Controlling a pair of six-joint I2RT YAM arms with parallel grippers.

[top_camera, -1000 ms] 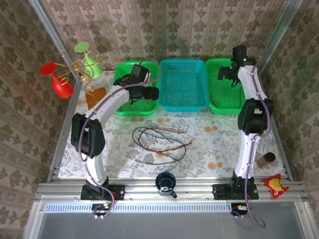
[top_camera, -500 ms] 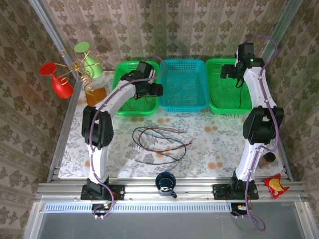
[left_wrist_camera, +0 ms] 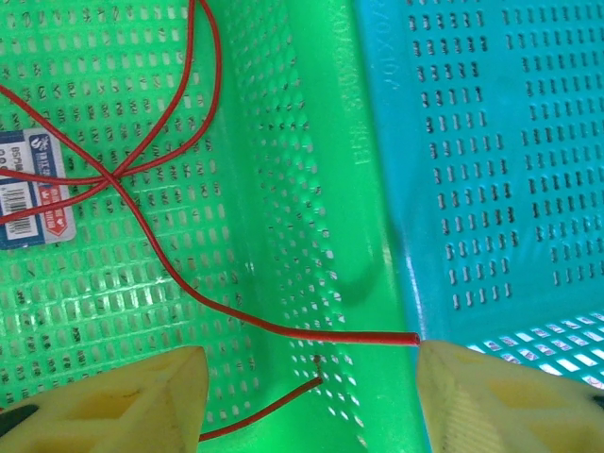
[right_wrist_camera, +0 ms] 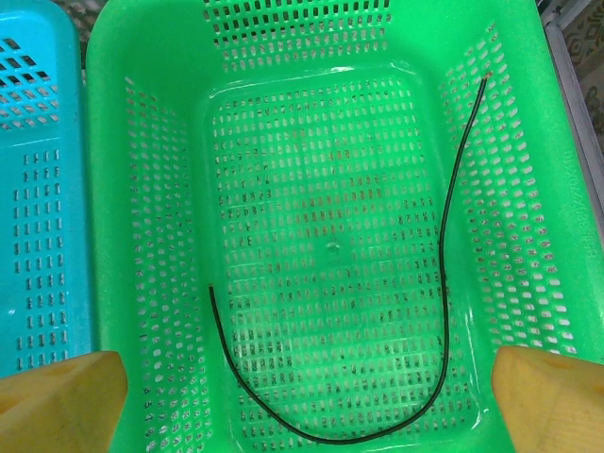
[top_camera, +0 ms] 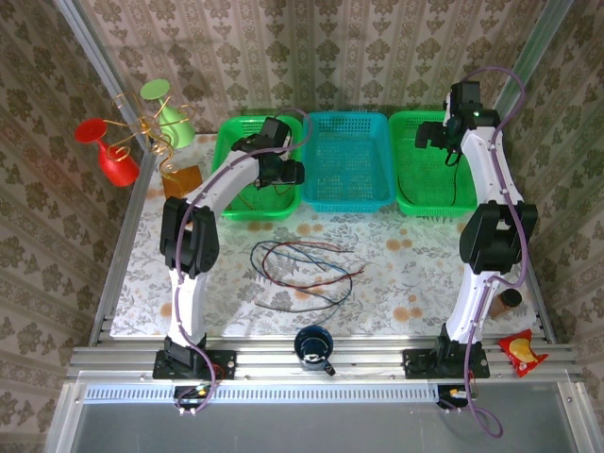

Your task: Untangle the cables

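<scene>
— Where do we find the cables?

— We see most of them out on the table (top_camera: 406, 283). A loose tangle of red, dark blue and black cables (top_camera: 304, 271) lies on the flowered top, nearer than the three baskets and between the two arms.

— And the others?

— We see a red cable (left_wrist_camera: 283, 332) in the left green basket (left_wrist_camera: 283, 189). It crosses over itself beside a barcode label (left_wrist_camera: 33, 184) on the basket floor. One end climbs the right wall to the rim that touches the blue basket (left_wrist_camera: 472, 189), and a second red end lies lower on that same wall. A black cable (right_wrist_camera: 442, 283) lies in the right green basket (right_wrist_camera: 311, 19), curving in a wide hook across the floor and up the right wall.

— How do our grippers stand?

— Our left gripper (left_wrist_camera: 311, 377) hangs over the right wall of the left green basket with its fingers parted and nothing between them. The red ends lie below the gap. Our right gripper (right_wrist_camera: 309, 377) hovers over the right green basket, its fingers spread wide and grasping nothing, clear of the black cable.

— What else do we see?

— A dark mug (top_camera: 312, 344) sits at the near edge between the arm bases. A gold wire stand (top_camera: 142, 127) with red and green cups stands at the far left.
</scene>
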